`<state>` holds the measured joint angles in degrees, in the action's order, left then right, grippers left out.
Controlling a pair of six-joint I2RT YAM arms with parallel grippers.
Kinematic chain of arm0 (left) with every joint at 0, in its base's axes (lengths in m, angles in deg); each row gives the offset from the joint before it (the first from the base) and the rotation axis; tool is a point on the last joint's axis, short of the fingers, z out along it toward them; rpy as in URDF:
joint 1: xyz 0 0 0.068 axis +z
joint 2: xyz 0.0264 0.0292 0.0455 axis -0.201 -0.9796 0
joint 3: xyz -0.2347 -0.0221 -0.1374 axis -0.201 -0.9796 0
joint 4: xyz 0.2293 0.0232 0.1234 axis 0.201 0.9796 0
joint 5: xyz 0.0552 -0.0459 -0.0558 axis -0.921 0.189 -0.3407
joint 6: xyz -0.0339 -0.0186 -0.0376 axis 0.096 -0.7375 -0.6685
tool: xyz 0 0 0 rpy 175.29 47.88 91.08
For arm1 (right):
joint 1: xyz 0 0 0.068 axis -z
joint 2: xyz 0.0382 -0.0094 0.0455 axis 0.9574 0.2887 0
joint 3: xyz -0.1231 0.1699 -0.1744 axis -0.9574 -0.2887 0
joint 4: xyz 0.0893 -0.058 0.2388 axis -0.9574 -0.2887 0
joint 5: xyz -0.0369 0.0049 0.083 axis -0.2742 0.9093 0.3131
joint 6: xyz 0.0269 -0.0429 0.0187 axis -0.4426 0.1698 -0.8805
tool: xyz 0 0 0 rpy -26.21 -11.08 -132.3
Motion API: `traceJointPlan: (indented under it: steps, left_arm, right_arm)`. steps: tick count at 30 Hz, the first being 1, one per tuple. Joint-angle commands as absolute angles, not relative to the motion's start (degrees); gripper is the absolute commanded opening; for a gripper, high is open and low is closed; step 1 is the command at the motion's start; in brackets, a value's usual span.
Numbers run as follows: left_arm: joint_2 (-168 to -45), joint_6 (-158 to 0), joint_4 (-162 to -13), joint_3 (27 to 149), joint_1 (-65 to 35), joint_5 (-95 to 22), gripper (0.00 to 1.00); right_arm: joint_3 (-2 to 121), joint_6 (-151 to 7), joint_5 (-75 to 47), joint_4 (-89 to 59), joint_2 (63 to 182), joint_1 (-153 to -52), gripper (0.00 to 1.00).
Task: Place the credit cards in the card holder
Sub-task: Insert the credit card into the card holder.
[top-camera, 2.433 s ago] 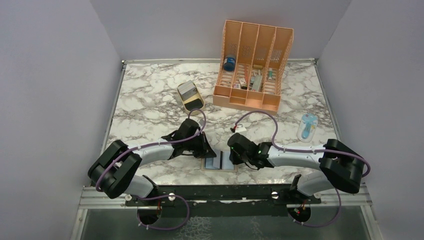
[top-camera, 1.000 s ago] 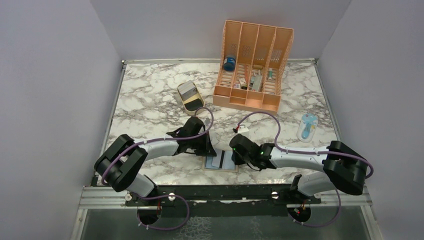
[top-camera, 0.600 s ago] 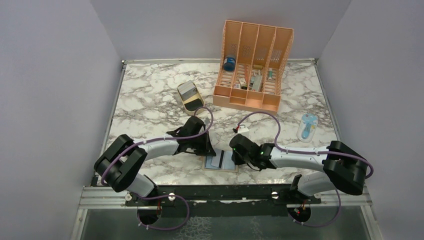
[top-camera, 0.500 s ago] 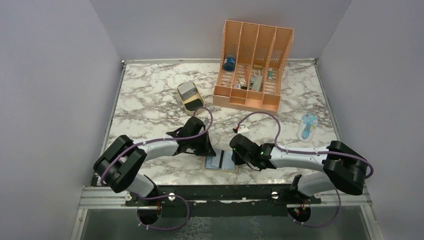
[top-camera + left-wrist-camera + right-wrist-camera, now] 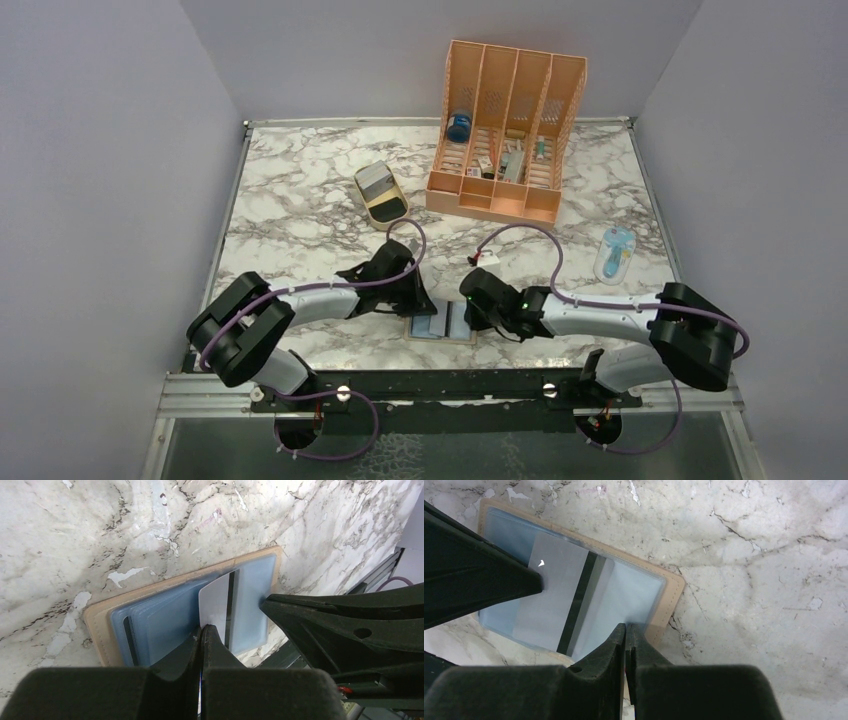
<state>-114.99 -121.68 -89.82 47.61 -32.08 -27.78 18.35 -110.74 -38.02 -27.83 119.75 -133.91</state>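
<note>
Flat on the marble table (image 5: 300,200), the wallet (image 5: 155,620) lies open, light-blue pockets up, with a grey, black-striped card (image 5: 551,595) lodged partway in a pocket near the wallet's fold. The left gripper (image 5: 202,630) has its jaws pressed together, tips against the card's exposed edge. The right gripper (image 5: 625,627) is likewise closed, holding nothing, and bears on the wallet's right pocket. Well beyond the wallet, a second card (image 5: 374,178) rests in a tan tray (image 5: 388,212).

Boxed in on three sides by plain pale-lilac walls (image 5: 100,150). Below, a white tabletop (image 5: 290,200) veined grey like marble, edged by a silver metal rail (image 5: 195,400). Lit softly, evenly.
</note>
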Motion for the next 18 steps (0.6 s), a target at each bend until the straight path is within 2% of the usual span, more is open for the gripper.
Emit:
traceJointPlan:
  steps: [1, 8, 18]
  left_arm:
    - [-116.7, -122.2, -87.5, 45.6, -33.2, -33.5, 0.00]
    - [-116.9, -124.4, -89.8, 45.2, -34.7, -33.8, 0.01]
    - [-115.5, -126.2, -91.8, 46.1, -37.6, -35.5, 0.37]
  right_arm:
    - [19.9, -113.7, -37.7, -33.0, 116.7, -134.1, 0.06]
    - [17.4, -116.0, -38.8, -33.5, 115.6, -134.2, 0.08]
    - [16.4, -116.3, -38.7, -32.3, 115.6, -134.1, 0.07]
